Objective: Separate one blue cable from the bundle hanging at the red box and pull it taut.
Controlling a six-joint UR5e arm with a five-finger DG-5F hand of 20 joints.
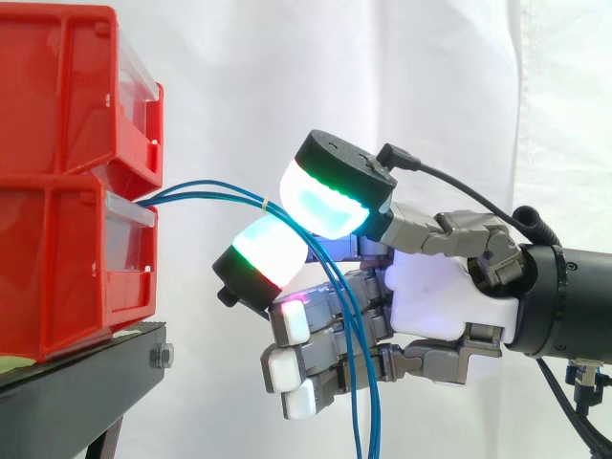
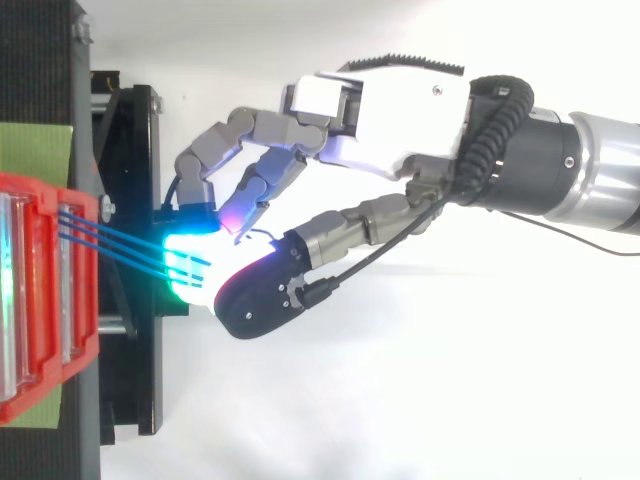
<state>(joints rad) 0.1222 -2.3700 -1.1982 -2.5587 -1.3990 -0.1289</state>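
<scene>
Blue cables (image 2: 120,246) run level from red box (image 1: 67,258); hand (image 1: 440,287) pinches them.

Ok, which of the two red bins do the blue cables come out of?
The lower red bin: the blue cables leave over its clear front lip, just beneath the upper bin.

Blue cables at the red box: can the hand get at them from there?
Probably yes. The hand is right at the blue cables, its glowing pads closed around them just off the red box; nothing stands between.
</scene>
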